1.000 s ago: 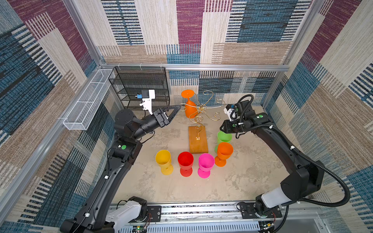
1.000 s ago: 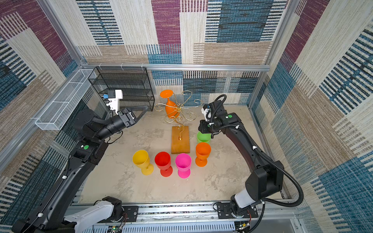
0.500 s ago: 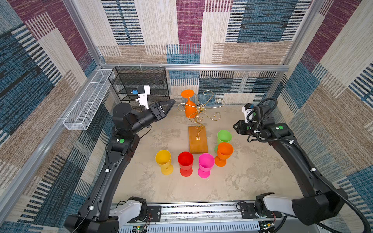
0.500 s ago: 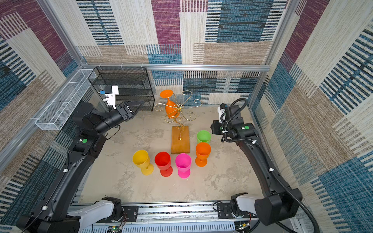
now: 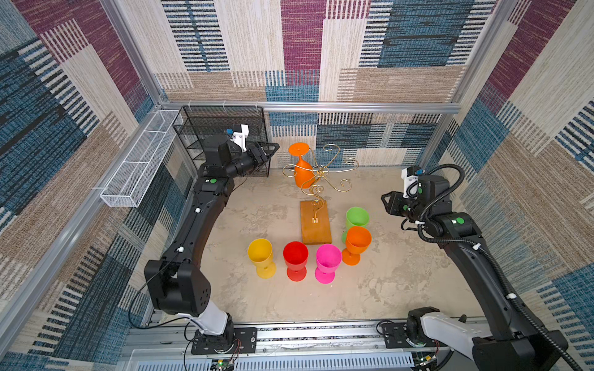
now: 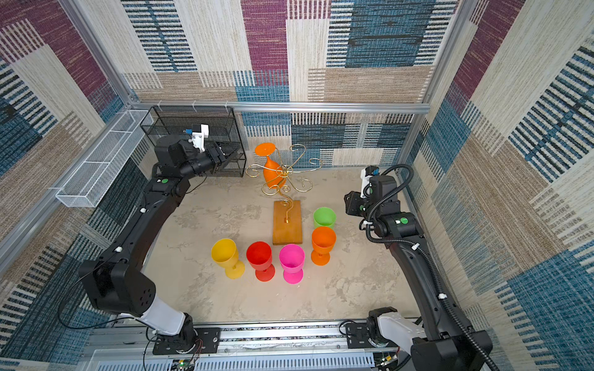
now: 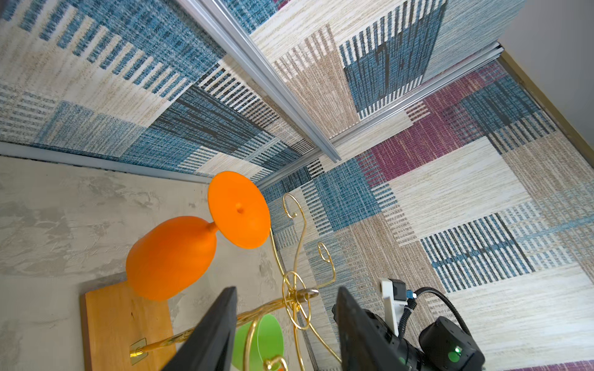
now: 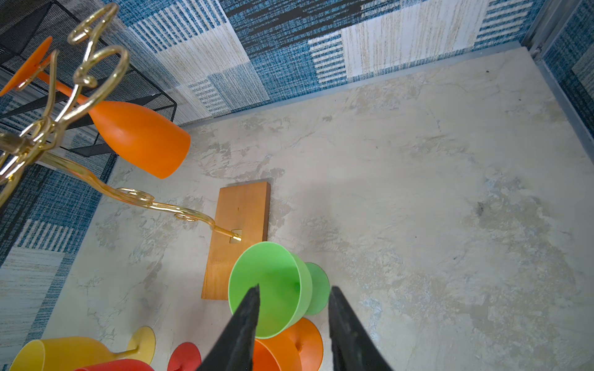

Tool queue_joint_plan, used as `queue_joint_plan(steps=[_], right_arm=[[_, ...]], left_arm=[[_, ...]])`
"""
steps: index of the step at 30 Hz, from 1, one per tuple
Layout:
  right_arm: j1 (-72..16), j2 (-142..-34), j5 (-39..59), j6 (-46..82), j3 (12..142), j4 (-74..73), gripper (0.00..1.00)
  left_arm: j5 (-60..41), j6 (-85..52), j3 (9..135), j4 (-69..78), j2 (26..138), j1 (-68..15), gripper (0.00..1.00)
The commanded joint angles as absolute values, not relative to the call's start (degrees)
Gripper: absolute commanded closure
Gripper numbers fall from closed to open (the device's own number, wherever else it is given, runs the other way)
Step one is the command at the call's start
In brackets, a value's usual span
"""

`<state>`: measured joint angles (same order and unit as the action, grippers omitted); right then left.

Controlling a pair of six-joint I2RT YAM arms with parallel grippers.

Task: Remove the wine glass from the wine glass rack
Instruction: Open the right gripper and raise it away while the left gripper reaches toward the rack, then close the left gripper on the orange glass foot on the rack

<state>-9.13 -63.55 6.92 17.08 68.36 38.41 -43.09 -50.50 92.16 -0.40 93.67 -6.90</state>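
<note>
An orange wine glass (image 5: 302, 175) (image 6: 271, 173) hangs upside down from a scroll arm of the gold wine glass rack (image 5: 322, 169) (image 6: 287, 175), on its back-left side. The rack's wooden base (image 5: 315, 225) rests mid-table. My left gripper (image 5: 268, 152) (image 6: 233, 151) hovers left of the glass in front of the black shelf, apart from it, open and empty. From the left wrist the glass (image 7: 170, 257) lies ahead of the open gripper (image 7: 286, 290). My right gripper (image 5: 385, 200) (image 8: 295, 287) is open and empty, right of the rack.
Several glasses stand upright near the base: green (image 5: 356, 218), orange (image 5: 357, 241), pink (image 5: 328, 260), red (image 5: 295, 257), yellow (image 5: 261, 257). A black mesh shelf (image 5: 225, 128) fills the back-left corner. A white wire basket (image 5: 138, 167) hangs on the left wall.
My right gripper has drawn back to the right from above the green glass, and its jaws have widened. The left gripper has pulled back a little toward the mesh shelf.
</note>
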Motion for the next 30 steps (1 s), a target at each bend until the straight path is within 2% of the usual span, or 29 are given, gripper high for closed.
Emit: queue_joint_plan(steps=[1,9,30], right_arm=[[-8.76,-63.06,6.31,17.53,67.68,34.46,0.62],[-8.15,-62.93,6.51,17.20,67.50,34.01,0.62],[-7.65,-63.89,8.58,17.09,67.89,32.83,0.61]], left_arm=[[-47.68,-53.04,94.92,4.02,97.72,-6.77,0.47],[-51.06,-59.94,97.59,12.17,105.38,-6.81,0.47],[-53.98,-62.82,100.81,12.96,111.08,-8.78,0.48]])
